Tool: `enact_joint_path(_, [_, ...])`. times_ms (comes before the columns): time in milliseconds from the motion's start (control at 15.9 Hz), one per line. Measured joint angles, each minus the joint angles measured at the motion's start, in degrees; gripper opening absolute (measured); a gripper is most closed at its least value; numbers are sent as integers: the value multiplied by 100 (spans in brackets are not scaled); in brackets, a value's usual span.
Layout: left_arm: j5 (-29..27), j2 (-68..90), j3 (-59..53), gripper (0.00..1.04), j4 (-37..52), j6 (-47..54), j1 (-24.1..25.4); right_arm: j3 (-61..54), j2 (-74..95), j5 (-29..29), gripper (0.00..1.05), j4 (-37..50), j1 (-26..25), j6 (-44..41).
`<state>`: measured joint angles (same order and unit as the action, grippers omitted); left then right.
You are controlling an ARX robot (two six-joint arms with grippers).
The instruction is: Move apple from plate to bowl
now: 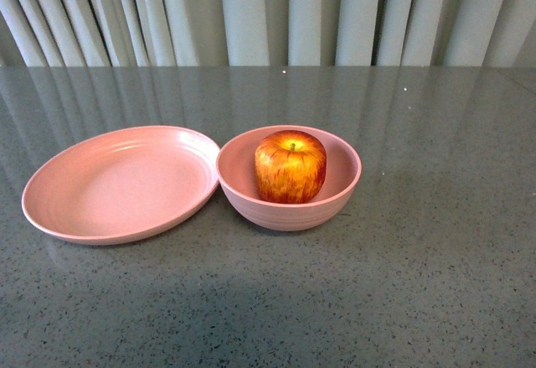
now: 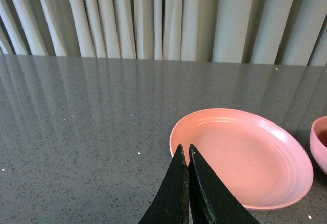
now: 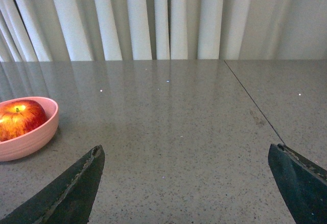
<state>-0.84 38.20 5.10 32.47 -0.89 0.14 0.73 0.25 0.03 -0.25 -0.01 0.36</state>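
The red and yellow apple (image 1: 290, 167) sits upright inside the deep pink bowl (image 1: 335, 202) at the table's middle. The flat oval pink plate (image 1: 117, 185) lies just left of the bowl, touching it, with nothing on it. Neither arm shows in the front view. In the left wrist view my left gripper (image 2: 184, 149) is shut and empty, its tips over the near edge of the plate (image 2: 245, 157); the bowl's rim (image 2: 319, 145) shows at the frame edge. In the right wrist view my right gripper (image 3: 186, 150) is open and empty, well apart from the bowl (image 3: 28, 140) with the apple (image 3: 20, 119).
The grey speckled table (image 1: 419, 301) stretches around the dishes. Pale curtains (image 1: 268, 12) hang behind its far edge. A thin seam (image 3: 253, 104) runs across the tabletop in the right wrist view.
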Motion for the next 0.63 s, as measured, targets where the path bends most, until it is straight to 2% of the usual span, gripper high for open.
enact_joint_path(315, [85, -942, -264, 1, -645, 4, -26, 0, 0, -2, 98, 2, 0, -2])
enact_joint_path(378, [81, -1005, -428, 1, -411, 4, -26, 0, 0, -2, 98, 0, 0, 0])
enact_joint_path(630, [81, -1733, -428, 1, -1132, 7, -26, 0, 0, -2, 98, 0, 0, 0])
